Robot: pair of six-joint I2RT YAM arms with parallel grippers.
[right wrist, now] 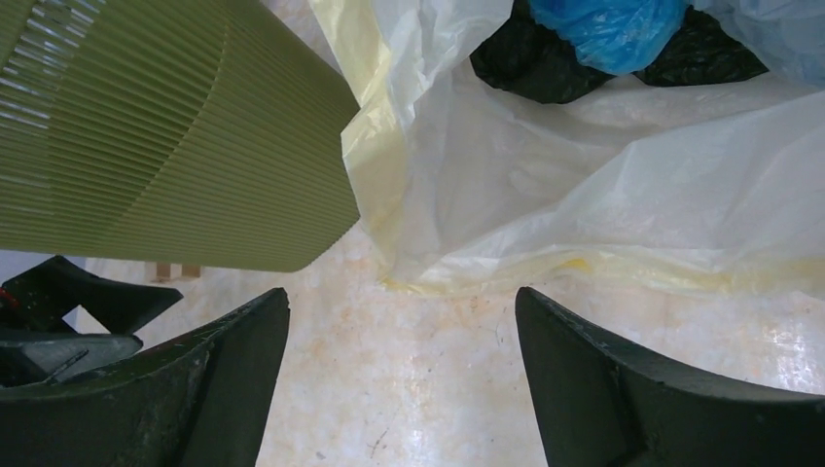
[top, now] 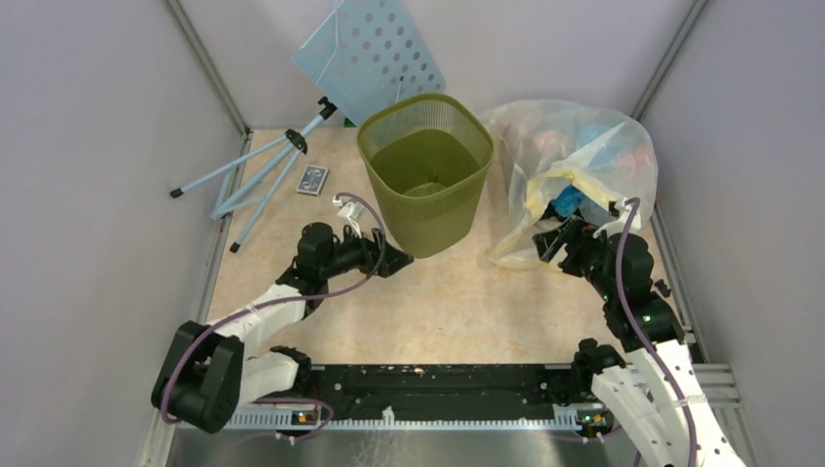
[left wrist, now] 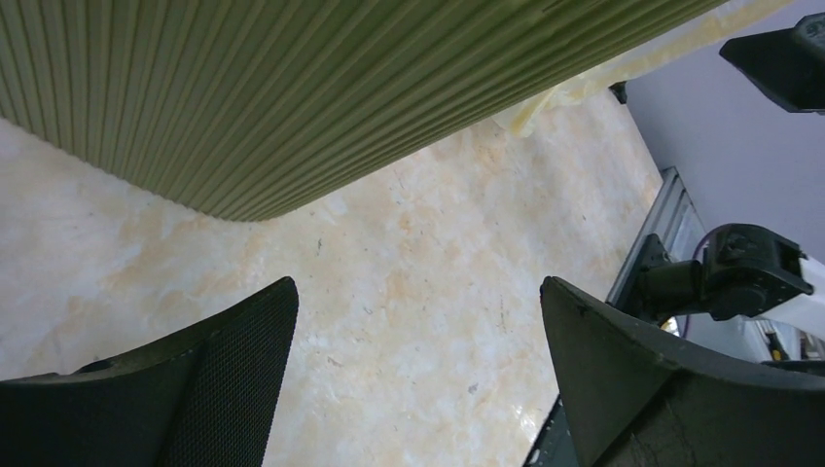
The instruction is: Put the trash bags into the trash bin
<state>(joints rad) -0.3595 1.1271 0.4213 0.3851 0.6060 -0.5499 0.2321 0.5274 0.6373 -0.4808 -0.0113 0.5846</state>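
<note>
One bin (top: pixel 433 224) stands upright on the counter (top: pixel 457 302), between two grippers. The left gripper (left wrist: pixel 418 282) is spread wide with nothing held, just beside the bin's side. The right gripper (right wrist: pixel 401 292) is also spread wide and empty, at one big yellowish bag (top: pixel 584 185). One bright blue bag (right wrist: pixel 778 39) is seen inside it.

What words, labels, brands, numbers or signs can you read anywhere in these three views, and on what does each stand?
No text can be read.
Small patterned card, left of the trash bin: too small and blurred to tell whether it carries any print.
Trash bin, perforated panel, yellowish bag: no lettering visible.
</note>
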